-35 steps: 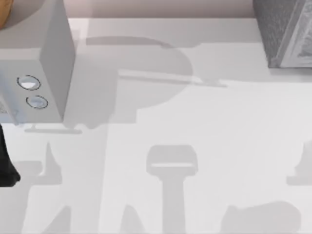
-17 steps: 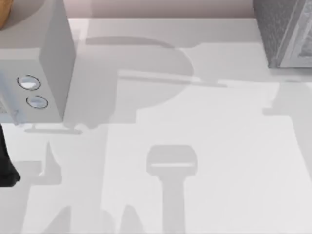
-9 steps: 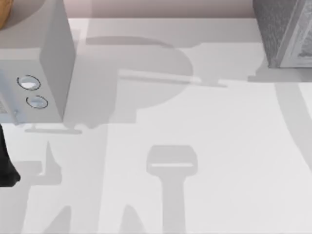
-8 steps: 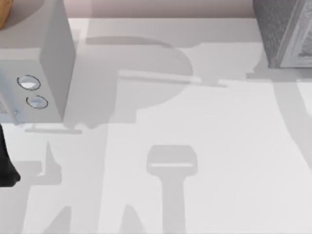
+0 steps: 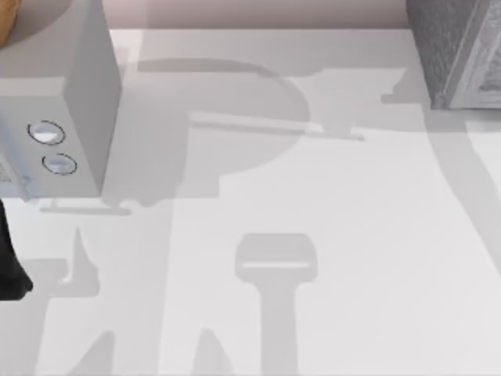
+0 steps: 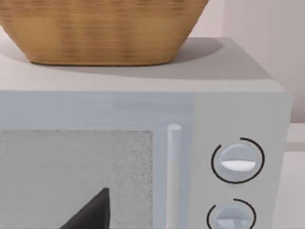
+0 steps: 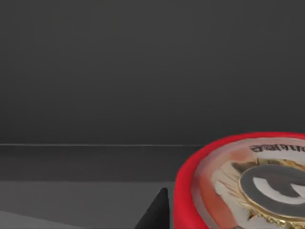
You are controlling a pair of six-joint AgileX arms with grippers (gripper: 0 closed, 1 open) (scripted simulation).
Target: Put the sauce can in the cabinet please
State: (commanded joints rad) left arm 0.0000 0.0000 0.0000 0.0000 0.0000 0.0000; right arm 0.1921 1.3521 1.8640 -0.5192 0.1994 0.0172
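Right jaws' dark tip (image 7: 155, 212) beside sauce can (image 7: 243, 183), microwave (image 6: 143, 152)

Basket (image 6: 102, 31): woven wicker, rough. Microwave (image 6: 228, 109): smooth matt casing. Table (image 5: 352, 235): smooth, matt. Sauce can (image 7: 238, 183): glossy printed label.

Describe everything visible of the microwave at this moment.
The microwave is a pale grey box with a speckled door window, a vertical bar handle and two round knobs stacked on its right panel. Its door looks shut. A woven basket sits on its top. In the top view it stands at the table's left side.
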